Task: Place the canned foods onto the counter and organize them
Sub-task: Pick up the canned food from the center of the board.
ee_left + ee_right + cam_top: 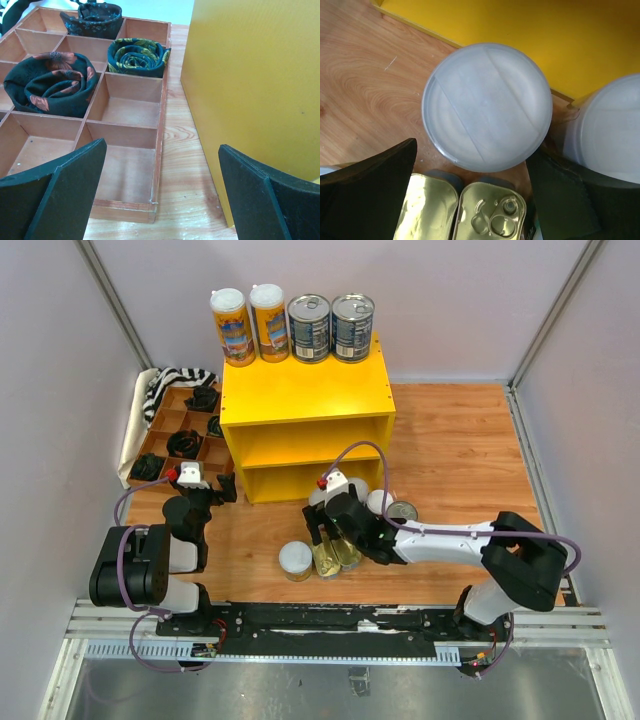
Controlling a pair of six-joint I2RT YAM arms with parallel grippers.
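Four cans already stand in a row at the back of the yellow shelf unit's (300, 390) top: two tall cans (230, 330) and two silver-topped cans (352, 328). The rest sit on the surface (450, 440) in front of it. I have the right jaws spread open on either side of a white-lidded can (487, 105), with nothing gripped yet. The left jaws are also wide open and empty, parked between the wooden tray (160, 150) and the unit's side.

To take this can cleanly I'd centre first, because the lid sits a little toward one finger. Then I'd sink well below the lid's rim so the grip lands on the can's wall. A second white lid (615, 125) crowds that same finger, and two flat gold tins (492, 212) lie just beside the can. So I'd go straight down, close gently and lift straight up before carrying it to the unit.
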